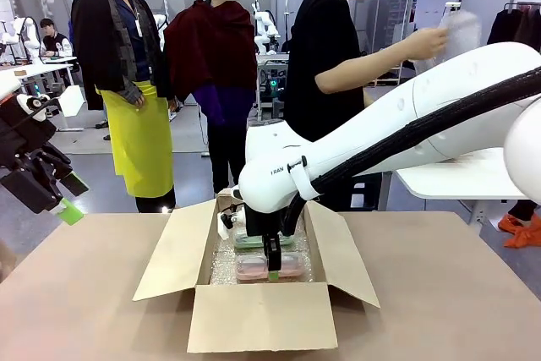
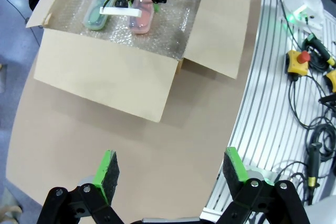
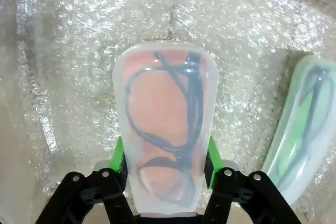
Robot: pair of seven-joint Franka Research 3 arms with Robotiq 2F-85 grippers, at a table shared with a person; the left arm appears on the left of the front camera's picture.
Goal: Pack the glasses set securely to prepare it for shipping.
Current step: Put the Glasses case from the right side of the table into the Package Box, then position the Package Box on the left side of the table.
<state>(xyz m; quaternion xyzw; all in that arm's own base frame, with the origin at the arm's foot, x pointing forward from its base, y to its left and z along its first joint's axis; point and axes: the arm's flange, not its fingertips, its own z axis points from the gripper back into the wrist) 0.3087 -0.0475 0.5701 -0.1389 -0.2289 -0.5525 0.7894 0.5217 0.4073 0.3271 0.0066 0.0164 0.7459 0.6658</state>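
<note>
Right end effector (image 3: 165,157) clamps the pink case (image 3: 163,103), whose long axis runs left-right, parallel to the mint-green case (image 3: 304,129); left end effector (image 2: 170,169) is spread wide.

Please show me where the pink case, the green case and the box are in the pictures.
pink case (image 3: 163,124): right wrist view, middle of its top.
green case (image 3: 304,129): right wrist view, middle of its visible part.
box (image 1: 262,319): front view, near flap.

One pink case (image 3: 163,129), one mint-green case (image 3: 302,129), a brown box (image 1: 254,319).
</note>
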